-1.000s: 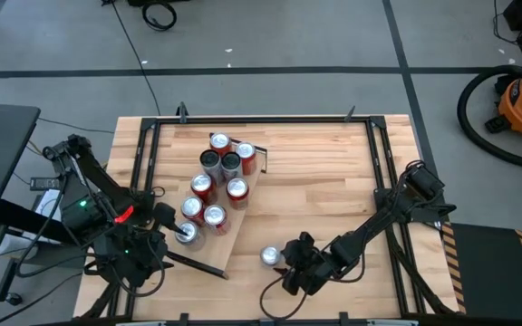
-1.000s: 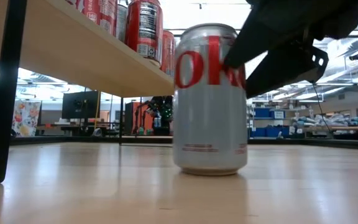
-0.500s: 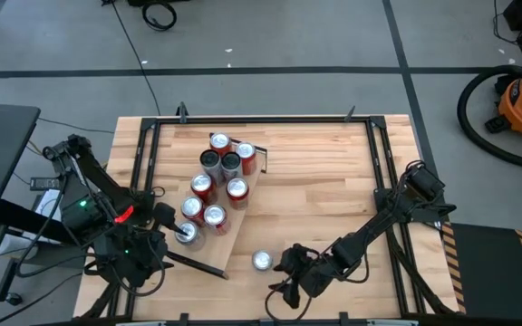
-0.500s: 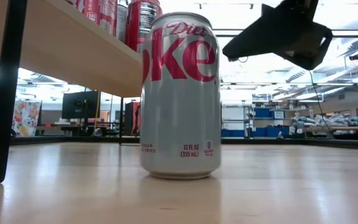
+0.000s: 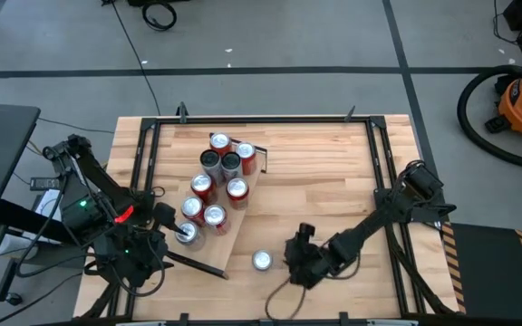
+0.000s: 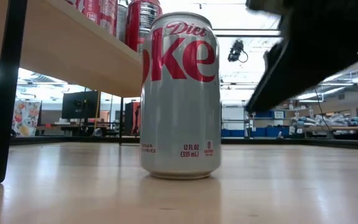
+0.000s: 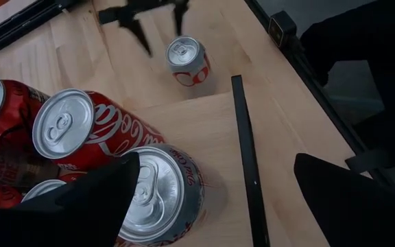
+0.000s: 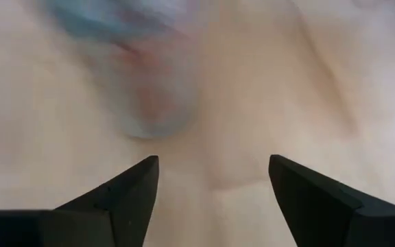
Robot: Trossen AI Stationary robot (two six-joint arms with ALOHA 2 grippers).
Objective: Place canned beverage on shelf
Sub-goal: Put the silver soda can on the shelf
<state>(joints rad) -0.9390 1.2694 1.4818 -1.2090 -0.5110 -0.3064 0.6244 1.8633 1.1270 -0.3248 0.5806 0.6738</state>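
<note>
Cans (image 5: 214, 186) crowd my shelf (image 5: 243, 221), but the silver can (image 5: 262, 261) stands loose on the table beside my spread-jawed right gripper (image 5: 294, 265), unplaced.

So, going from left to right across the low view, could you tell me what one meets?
Shelf leg → shelf with red cans → silver Diet Coke can → right gripper.

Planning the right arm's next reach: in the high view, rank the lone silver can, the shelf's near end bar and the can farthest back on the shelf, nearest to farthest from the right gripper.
1. Silver can, just left of the right gripper.
2. Near end bar, farther left.
3. Rearmost can, at the shelf's far end.
</note>
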